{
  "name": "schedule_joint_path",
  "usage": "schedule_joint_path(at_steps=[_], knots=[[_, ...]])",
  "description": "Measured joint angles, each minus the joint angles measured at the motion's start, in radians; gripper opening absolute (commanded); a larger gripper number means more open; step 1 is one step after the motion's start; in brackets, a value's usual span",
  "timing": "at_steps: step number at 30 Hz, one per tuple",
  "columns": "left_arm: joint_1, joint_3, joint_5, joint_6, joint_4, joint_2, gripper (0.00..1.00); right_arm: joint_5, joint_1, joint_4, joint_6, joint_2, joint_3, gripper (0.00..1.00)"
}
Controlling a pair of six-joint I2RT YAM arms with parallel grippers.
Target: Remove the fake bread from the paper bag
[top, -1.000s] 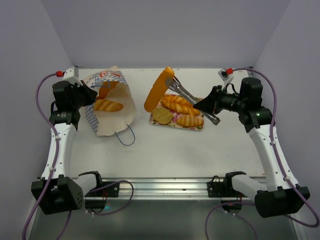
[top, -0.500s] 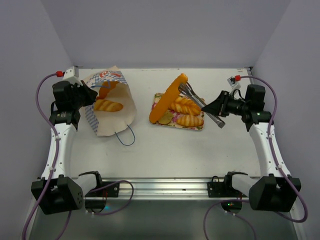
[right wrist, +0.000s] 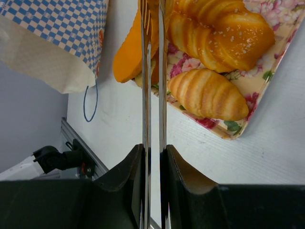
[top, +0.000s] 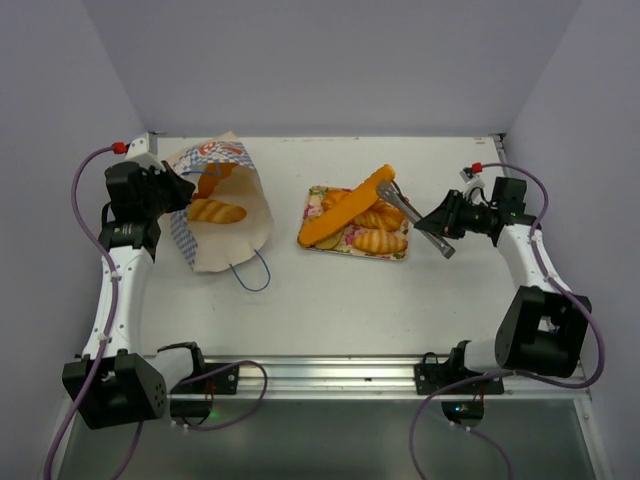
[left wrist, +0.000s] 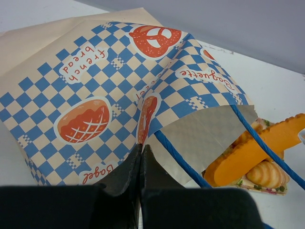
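Note:
The paper bag (top: 228,222) lies on its side at the left, mouth toward the tray. My left gripper (top: 186,190) (left wrist: 141,149) is shut on the checkered edge of the paper bag (left wrist: 95,95). A braided loaf (top: 217,210) and an orange stick (top: 212,180) show inside the mouth. My right gripper (top: 440,218) (right wrist: 153,151) is shut on metal tongs (top: 404,208) (right wrist: 152,71). The tongs pinch a long orange stick of fake bread (top: 345,207) (right wrist: 127,55), which slants low across the floral tray (top: 402,256). Braided loaves (top: 378,240) (right wrist: 208,93) lie on the tray.
The bag's blue cord handle (top: 255,272) loops onto the table toward the front. The arm bases and a metal rail (top: 320,372) run along the near edge. Grey walls close in the back and both sides.
My right arm has drawn back to the right and lowered the tongs. The orange stick has tipped from nearly upright to slanting low over the tray. The left arm has not moved.

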Motion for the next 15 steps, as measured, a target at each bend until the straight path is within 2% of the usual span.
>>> schedule_joint_path(at_steps=[8,15], knots=[[0.0,0.0,0.0,0.006,0.0,0.0,0.0,0.006,-0.019,0.032,-0.016,0.104,-0.004,0.05],[0.0,0.0,0.002,0.006,0.0,0.0,0.0,0.005,-0.025,0.055,-0.016,0.143,-0.002,0.18]])
